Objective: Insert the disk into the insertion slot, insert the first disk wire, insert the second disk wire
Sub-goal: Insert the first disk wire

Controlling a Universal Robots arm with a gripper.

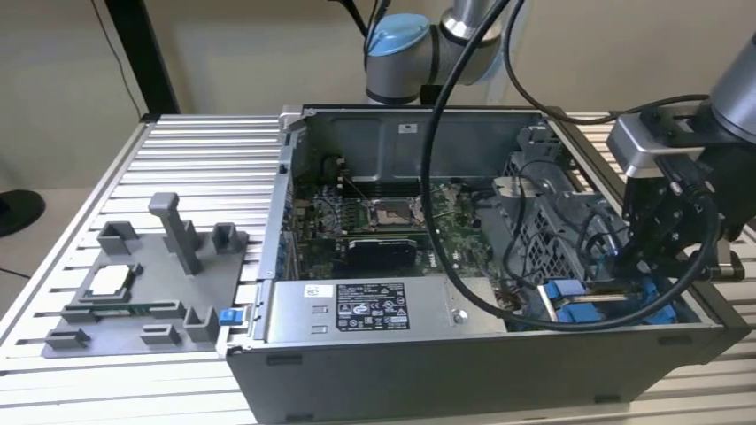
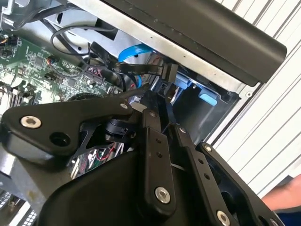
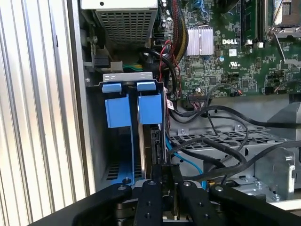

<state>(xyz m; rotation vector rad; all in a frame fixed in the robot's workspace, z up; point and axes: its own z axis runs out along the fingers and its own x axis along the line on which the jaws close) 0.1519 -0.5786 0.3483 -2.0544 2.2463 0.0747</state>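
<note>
Grey perforated metal with blue plastic fittings: the insertion slot [image 3: 126, 76], set at the corner of an open computer case [image 1: 473, 372], towards the exterior view's right [image 1: 587, 305].

Item, the disk [image 3: 156, 141]: stands edge-on inside the insertion slot, under the blue tab nearer the motherboard [image 3: 225, 61]. It shows as a dark strip between the blue fittings.

Item, the gripper [image 1: 624, 264]: lowered into the case directly over the slot. In both wrist views the black fingers [image 3: 153, 188] are drawn together with barely a gap at the tips [image 2: 157, 96]. Whether anything is pinched between them cannot be told.

Item, blue cable [image 3: 184, 160]: runs from the seated disk's edge out across the grey cage beside it, and is seen again in the second wrist view [image 2: 134, 51].

Item, black flat cable [image 2: 136, 69]: ends in a black connector just beside the fingertips.

Item, power-supply box [image 1: 366, 310]: grey, with a white label, lying along the near wall of the case next to the slot.

Item, tabletop [image 1: 201, 159]: ribbed aluminium, carrying the case and, on the exterior view's left, a grey fixture plate [image 1: 130, 310] with upright holders.
</note>
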